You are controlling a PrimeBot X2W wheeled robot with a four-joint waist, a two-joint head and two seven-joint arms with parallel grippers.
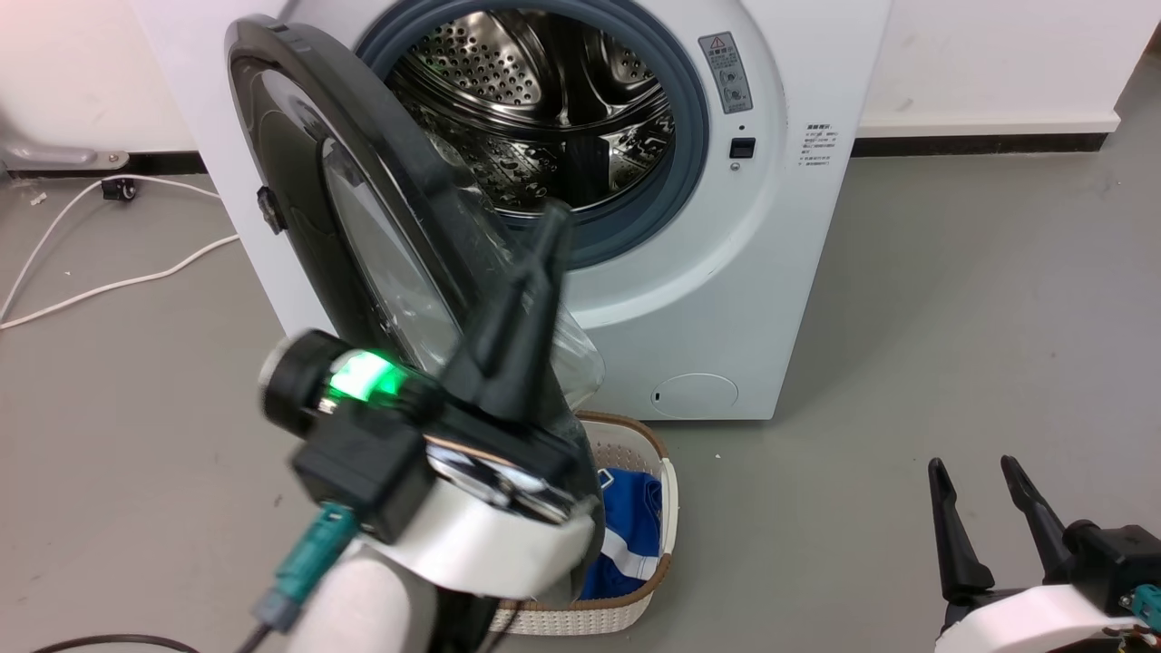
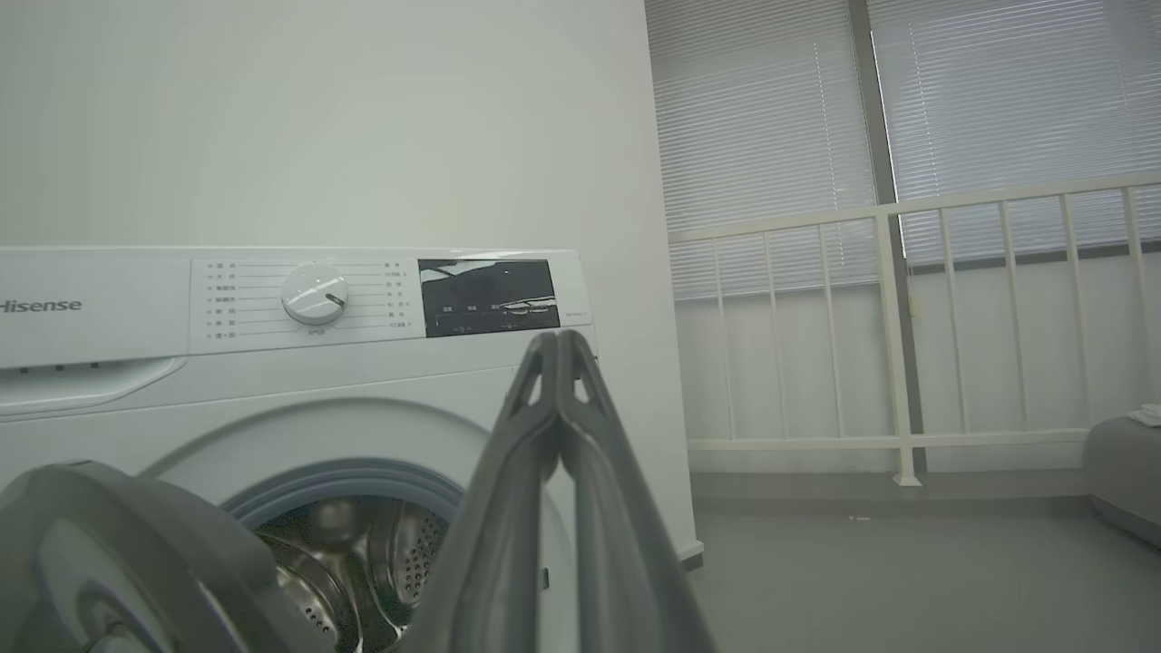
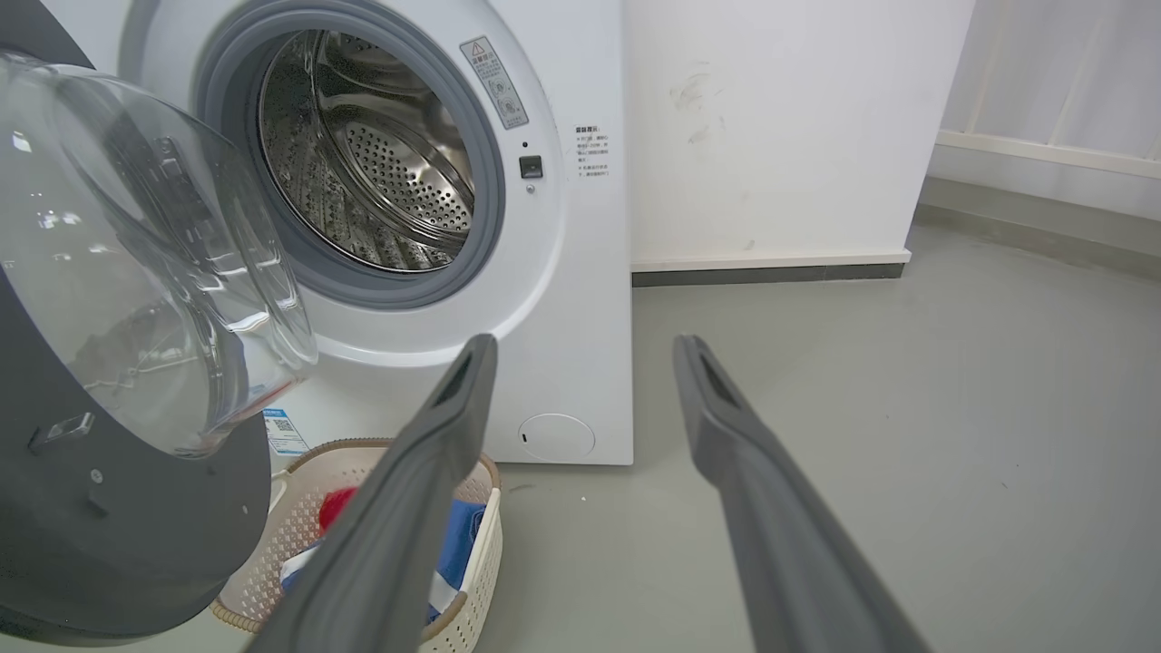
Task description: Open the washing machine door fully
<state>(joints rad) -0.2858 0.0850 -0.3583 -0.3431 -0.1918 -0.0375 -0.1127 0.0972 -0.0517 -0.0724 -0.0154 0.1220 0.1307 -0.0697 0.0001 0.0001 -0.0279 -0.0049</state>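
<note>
Before half-open washing machine door [image 1: 281, 136], left fingers [image 1: 535, 290] pressed together; right fingers [image 1: 950, 535] spread, well apart.

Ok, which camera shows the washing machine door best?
The right wrist view: the washing machine door shows its clear bowl and inner face unblocked. The head view sees it at a slant, with the left gripper across it. The left wrist view has a blurred piece of its rim, lower left.

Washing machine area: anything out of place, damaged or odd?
Nothing looks damaged or spilled. The laundry basket sits on the floor right under the open washing machine door, possibly in its way; a white cable lies loose on the floor left of the machine.
</note>
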